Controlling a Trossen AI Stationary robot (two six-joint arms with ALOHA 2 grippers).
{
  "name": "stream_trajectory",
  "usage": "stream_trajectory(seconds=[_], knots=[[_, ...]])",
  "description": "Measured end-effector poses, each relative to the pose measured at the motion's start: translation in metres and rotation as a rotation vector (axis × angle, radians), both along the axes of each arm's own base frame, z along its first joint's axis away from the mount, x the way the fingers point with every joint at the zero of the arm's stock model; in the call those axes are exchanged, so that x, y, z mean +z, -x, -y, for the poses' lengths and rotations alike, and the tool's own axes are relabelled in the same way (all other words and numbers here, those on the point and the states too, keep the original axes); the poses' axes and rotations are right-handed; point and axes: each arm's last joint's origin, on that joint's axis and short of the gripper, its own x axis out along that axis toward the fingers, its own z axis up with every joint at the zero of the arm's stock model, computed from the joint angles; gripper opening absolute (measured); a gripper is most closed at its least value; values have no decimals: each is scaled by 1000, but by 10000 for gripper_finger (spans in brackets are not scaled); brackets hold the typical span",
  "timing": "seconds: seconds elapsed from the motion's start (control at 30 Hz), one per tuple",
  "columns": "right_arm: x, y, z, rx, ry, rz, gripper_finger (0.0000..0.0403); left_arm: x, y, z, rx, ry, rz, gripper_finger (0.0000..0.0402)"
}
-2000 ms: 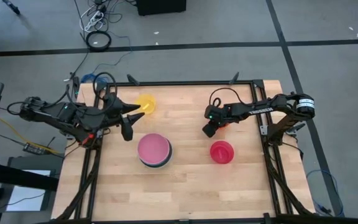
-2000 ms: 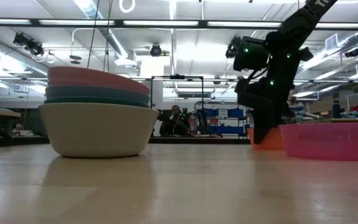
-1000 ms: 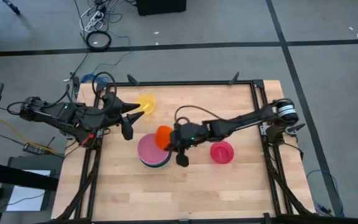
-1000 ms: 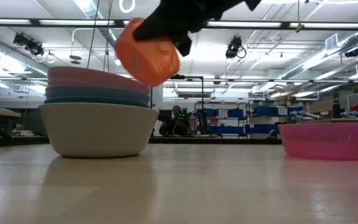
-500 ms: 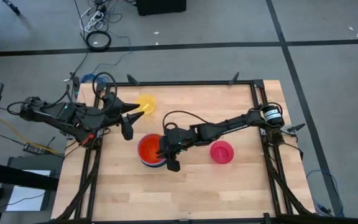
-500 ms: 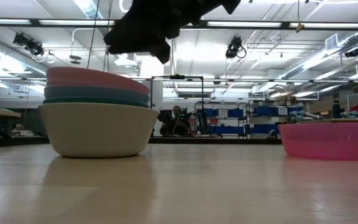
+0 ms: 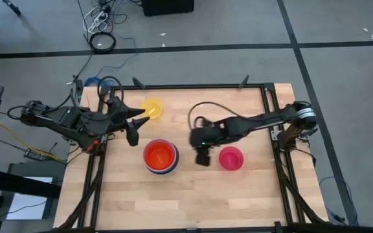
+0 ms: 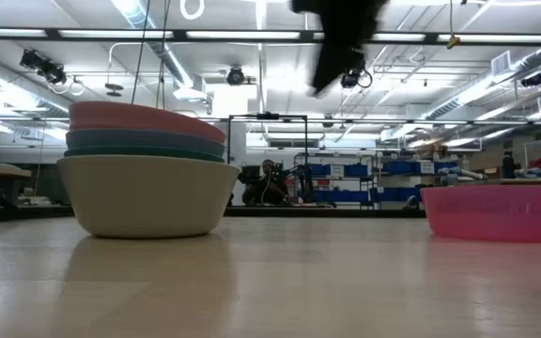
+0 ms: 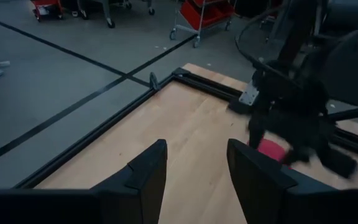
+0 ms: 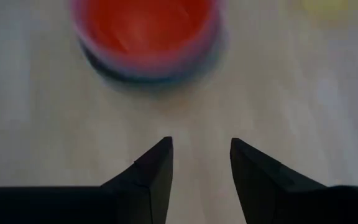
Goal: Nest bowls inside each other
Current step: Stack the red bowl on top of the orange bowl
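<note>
— Stack of bowls [image 7: 160,157]?
— Sits at centre-left of the high view, on the bench [image 7: 193,194]. Orange bowl [image 7: 160,155] on top, nested inside; a pink rim and a blue edge peek out around it. Seen from the low view at the left as pink bowl [image 8: 144,118] over teal [image 8: 146,141] over the big pale grey-white bowl [image 8: 148,195].

— Right tool [image 7: 201,154]?
— Hangs at mid-frame in the high view, between the stack and the red bowl [image 7: 230,158], clear of both. Holds nothing; fingers [image 10: 157,165] parted, bare wood between them in the right wrist view, stack blurred beyond. Shows only as a dark smear at the top of the low view.

— Red bowl elsewhere?
— At the right edge of the low view, standing upright on the wood, looking pinkish there. Partly hidden behind the right arm in the left wrist view.

— Left tool [image 7: 133,128]?
— Waits at the left edge of the bench in the high view, above and left of the stack. Fingers [image 9: 148,171] spread apart, empty.

— Yellow bowl [image 7: 151,108]?
— Alone at upper-left of the bench, just beside the left tool's tips — touching or not, cannot tell.
</note>
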Motion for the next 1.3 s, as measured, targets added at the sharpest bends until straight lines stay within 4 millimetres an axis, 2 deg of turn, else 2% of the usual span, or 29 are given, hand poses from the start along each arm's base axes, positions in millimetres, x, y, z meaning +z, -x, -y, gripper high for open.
stream_trajectory(seconds=[0.2, 0.37, 0.53, 0.87, 1.17, 1.3], knots=[[1, 57, 7, -183, -128, -187, 149, -2, 0, 0, -15, 13, -14, 177], [-22, 81, -3, -221, -287, -280, 149, -2, 0, 0, -16, 13, -14, 177], [-55, 87, -15, -219, -380, -331, 149, -2, 0, 0, -16, 13, -14, 177], [-95, 95, -29, -234, -445, -290, 149, -2, 0, 0, -14, 12, -13, 177], [-136, 105, -17, -268, -425, -187, 145, -1, 0, 0, -5, 8, -12, 177], [-148, 105, -9, -256, -444, -87, 120, -1, 0, 0, 5, 3, -11, 177]])
